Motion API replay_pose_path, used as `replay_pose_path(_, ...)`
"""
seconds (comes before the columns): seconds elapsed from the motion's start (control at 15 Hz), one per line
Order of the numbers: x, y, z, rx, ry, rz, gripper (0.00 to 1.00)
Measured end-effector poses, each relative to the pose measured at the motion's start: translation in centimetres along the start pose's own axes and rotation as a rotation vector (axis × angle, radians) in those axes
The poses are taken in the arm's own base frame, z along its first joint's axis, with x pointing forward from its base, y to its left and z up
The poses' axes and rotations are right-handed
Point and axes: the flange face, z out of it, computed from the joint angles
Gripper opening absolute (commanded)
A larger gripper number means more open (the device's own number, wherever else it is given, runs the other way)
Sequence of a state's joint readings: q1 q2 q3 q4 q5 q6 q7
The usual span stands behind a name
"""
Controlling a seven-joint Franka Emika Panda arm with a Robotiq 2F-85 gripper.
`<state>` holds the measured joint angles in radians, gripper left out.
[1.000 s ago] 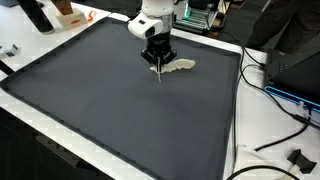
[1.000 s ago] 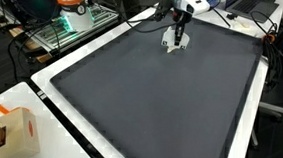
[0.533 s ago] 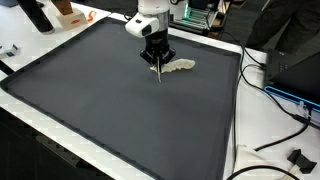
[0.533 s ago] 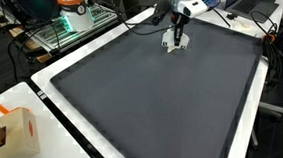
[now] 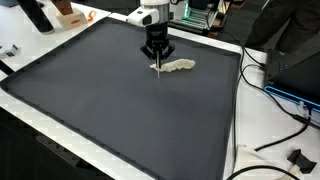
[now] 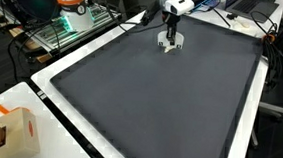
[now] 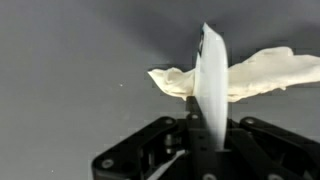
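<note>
My gripper (image 5: 157, 57) hangs over the far part of a dark mat (image 5: 110, 110) and is shut on a thin flat white stick (image 7: 209, 80) that points down at the mat. A crumpled white cloth (image 5: 181, 66) lies on the mat right beside the stick. In the wrist view the stick stands edge-on in front of the cloth (image 7: 262, 74), with the gripper (image 7: 207, 132) clamped on its base. In an exterior view the gripper (image 6: 170, 35) sits directly over the cloth (image 6: 170, 46), mostly hiding it. I cannot tell whether the stick's tip touches the cloth.
The mat (image 6: 160, 100) lies on a white table. A cardboard box (image 6: 12, 130) stands near one corner. A dark bottle (image 5: 37, 14) and an orange object (image 5: 68, 12) stand past the far edge. Cables (image 5: 268, 95) and a black part (image 5: 297, 158) lie beside the mat.
The gripper has shifted a little toward the far edge of the mat with the stick in it, closing in on the cloth. The cloth has not moved.
</note>
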<state>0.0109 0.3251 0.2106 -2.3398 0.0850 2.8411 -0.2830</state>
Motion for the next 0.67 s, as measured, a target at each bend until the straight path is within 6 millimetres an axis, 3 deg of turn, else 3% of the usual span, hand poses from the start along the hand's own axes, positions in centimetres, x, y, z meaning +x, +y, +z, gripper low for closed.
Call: replay_pose_path(0.67, -2.3, -0.6, -0.3, -0.001, -0.051, -0.001, 0.01)
